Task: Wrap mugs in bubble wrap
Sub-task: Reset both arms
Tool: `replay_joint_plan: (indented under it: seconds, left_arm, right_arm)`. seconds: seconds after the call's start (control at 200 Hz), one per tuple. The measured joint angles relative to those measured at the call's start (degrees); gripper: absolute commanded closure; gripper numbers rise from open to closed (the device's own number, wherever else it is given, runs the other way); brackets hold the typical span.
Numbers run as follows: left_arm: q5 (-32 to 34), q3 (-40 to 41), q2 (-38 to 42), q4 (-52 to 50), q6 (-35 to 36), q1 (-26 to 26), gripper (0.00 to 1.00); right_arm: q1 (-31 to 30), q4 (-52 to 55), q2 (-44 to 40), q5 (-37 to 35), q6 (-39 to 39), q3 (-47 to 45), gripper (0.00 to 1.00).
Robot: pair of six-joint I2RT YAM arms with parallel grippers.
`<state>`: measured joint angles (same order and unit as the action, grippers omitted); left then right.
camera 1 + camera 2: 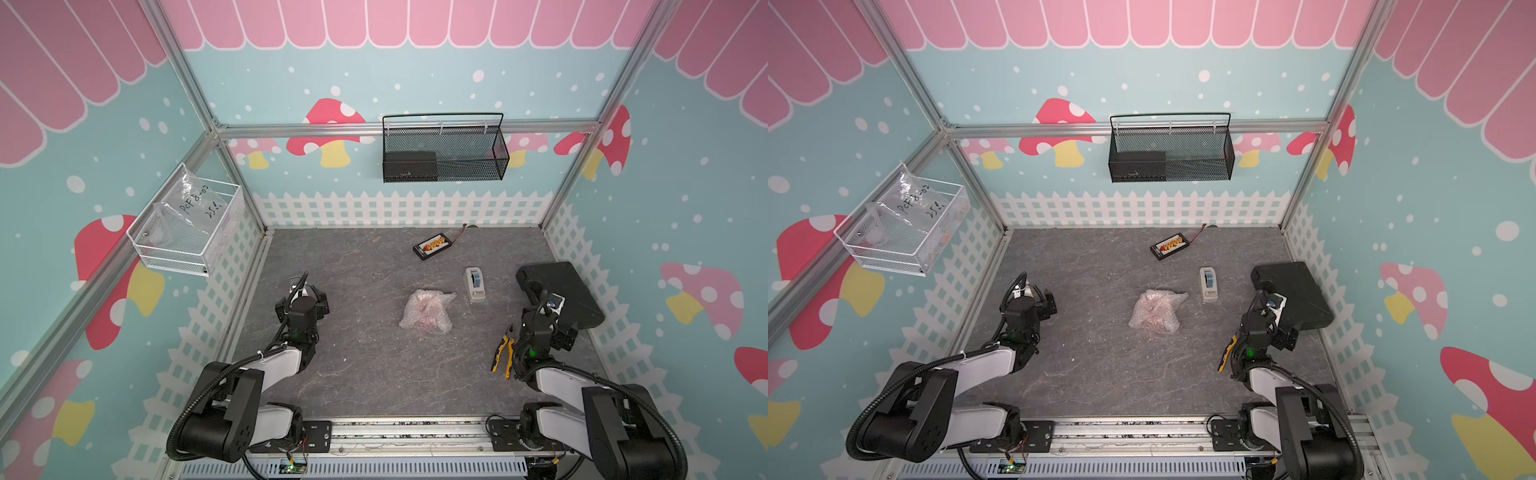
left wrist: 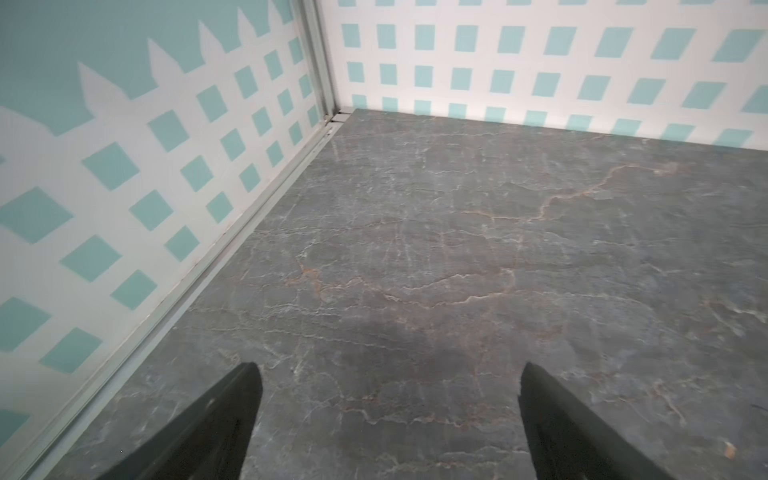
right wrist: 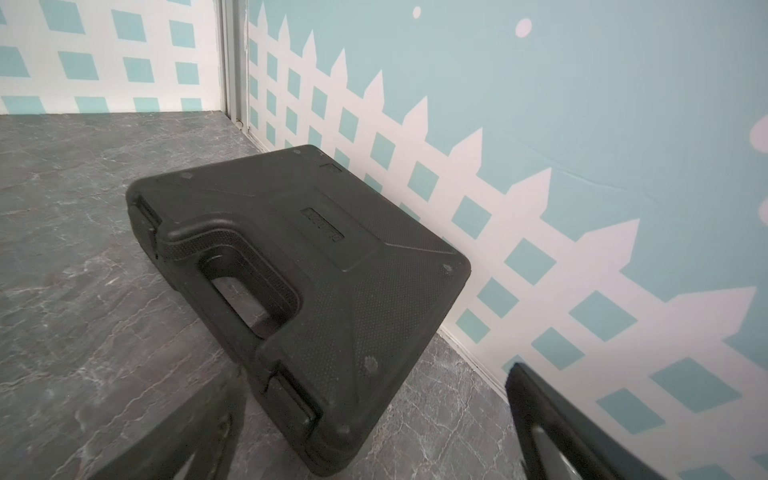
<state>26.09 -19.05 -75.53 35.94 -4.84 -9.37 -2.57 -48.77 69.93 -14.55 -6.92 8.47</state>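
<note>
wrapping looks done: bubble wrap point(image 1: 426, 311) bunched over hidden mug, left gripper point(image 2: 390, 374) and right gripper point(image 3: 374, 386) both released, empty; next just check closure.

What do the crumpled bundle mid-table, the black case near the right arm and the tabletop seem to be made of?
Bubble wrap: translucent plastic film, bubble-textured and crumpled; a reddish tint shows through.
Black case: likely moulded hard plastic, matte, stippled grain, moulded handle.
Tabletop: grey stone-look surface with pale and rusty veins, slight sheen; stone or printed laminate, cannot tell.
</note>
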Motion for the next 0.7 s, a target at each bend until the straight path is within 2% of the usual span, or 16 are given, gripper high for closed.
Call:
replay_joint_plan:
  seconds: [0.155, 0.22, 0.265, 0.355, 0.43, 0.52, 0.7]
  left_arm:
    - [-6.7, 1.2, -2.7, 10.6, 3.9, 0.3, 0.0]
    - [-9.8, 3.0, -8.7, 20.4, 5.0, 1.2, 0.0]
    - [-11.2, 4.3, -12.9, 24.6, 5.2, 2.1, 0.01]
    - [-15.3, 5.1, -13.4, 21.7, 5.3, 4.3, 0.01]
    - [-17.8, 0.1, -13.4, 16.9, 4.3, 6.6, 0.01]
    - [-19.2, -4.0, -13.2, 16.1, 3.3, 8.9, 0.01]
    - [-20.9, -4.4, -12.7, 14.5, 2.3, 9.2, 0.01]
  right_arm:
    - [0.8, -18.4, 8.7, 2.6, 3.2, -1.3, 0.01]
    - [1.0, -25.7, 15.1, 4.5, 4.6, -1.4, 0.0]
    - [1.1, -26.3, 17.0, 5.8, 5.2, -1.3, 0.0]
    - [2.0, -27.2, 17.3, 8.4, 5.7, -0.5, 0.01]
    - [3.2, -25.9, 17.6, 11.0, 5.8, 2.3, 0.0]
    - [4.1, -25.5, 17.6, 13.5, 5.9, 4.2, 0.0]
    - [4.4, -24.7, 17.7, 15.4, 5.9, 4.3, 0.0]
